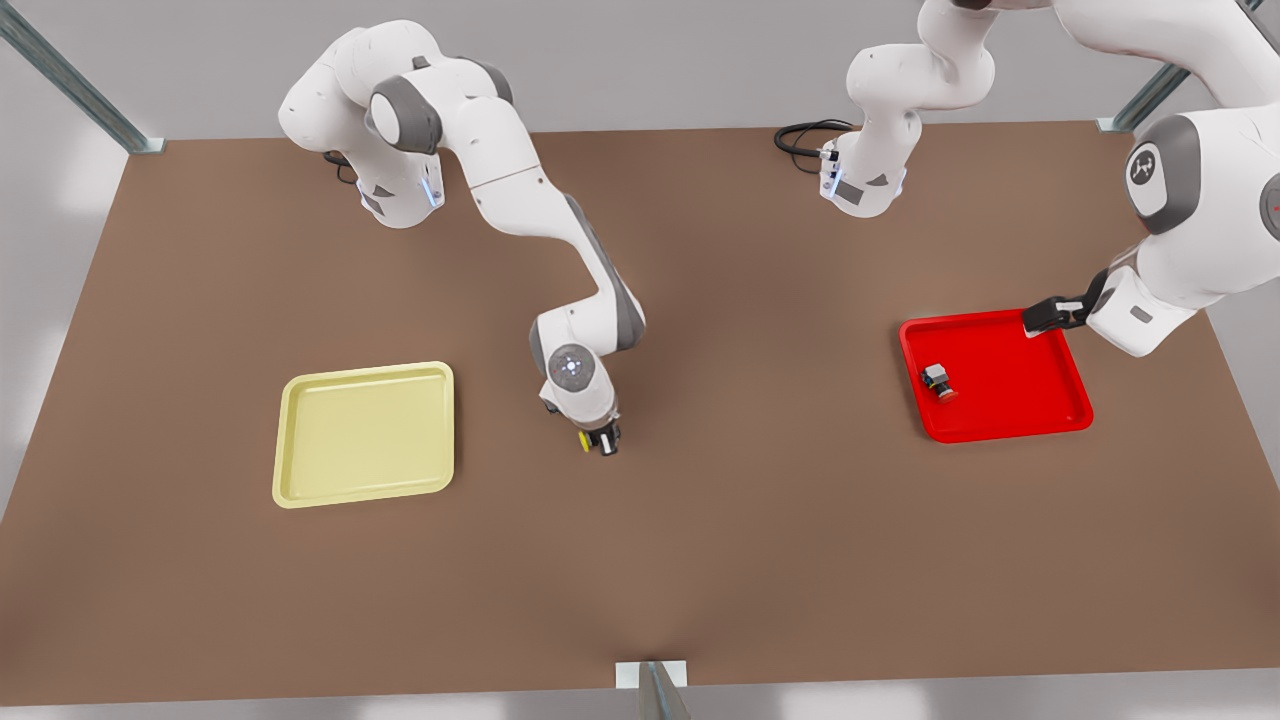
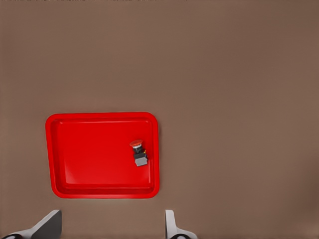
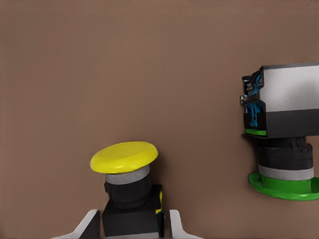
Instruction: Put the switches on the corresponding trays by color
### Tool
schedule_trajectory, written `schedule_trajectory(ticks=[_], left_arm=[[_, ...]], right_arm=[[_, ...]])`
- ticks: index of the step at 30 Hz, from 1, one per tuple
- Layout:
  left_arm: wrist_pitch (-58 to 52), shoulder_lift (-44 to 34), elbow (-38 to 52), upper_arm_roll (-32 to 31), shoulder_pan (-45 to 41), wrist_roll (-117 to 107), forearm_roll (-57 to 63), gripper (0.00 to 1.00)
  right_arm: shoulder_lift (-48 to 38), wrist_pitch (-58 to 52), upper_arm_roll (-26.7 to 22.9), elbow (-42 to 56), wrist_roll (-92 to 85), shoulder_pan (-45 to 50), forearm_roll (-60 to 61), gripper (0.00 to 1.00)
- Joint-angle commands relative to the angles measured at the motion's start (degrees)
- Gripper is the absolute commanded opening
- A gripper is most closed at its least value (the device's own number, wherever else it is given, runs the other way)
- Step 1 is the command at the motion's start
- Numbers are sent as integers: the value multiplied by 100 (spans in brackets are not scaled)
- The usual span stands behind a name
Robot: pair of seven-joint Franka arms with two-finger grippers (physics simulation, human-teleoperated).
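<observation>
Red tray (image 2: 60, 149) on brown bench (image 2: 239, 74), lower left of frame. Red switch (image 2: 139, 153) lies inside tray beside one rim. Left gripper (image 2: 112, 226) fingers (image 2: 47, 225) spread apart at bottom edge, holding nothing.

1 switch (image 1: 938, 380) lies in the front view's right tray (image 1: 1060, 415).

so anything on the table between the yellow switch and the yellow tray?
Nothing visible. The right gripper is open around the yellow switch near the table's middle, and the brown table between it and the yellow tray is bare. The green switch lies beside it, not toward the tray as far as I can tell.
</observation>
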Motion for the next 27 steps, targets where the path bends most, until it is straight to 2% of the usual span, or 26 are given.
schedule_trajectory(ticks=[1,6,27], left_arm=[[-5,4,0,0,0,0,-10,100],[56,13,0,9,44,0,17,100],[74,242,9,-17,26,0,-10,100]], right_arm=[[0,0,0,0,-6,0,-1,61],[0,9,0,-9,-93,0,-1,57],[-36,-71,123,-26,-718,-70,-9,57]])
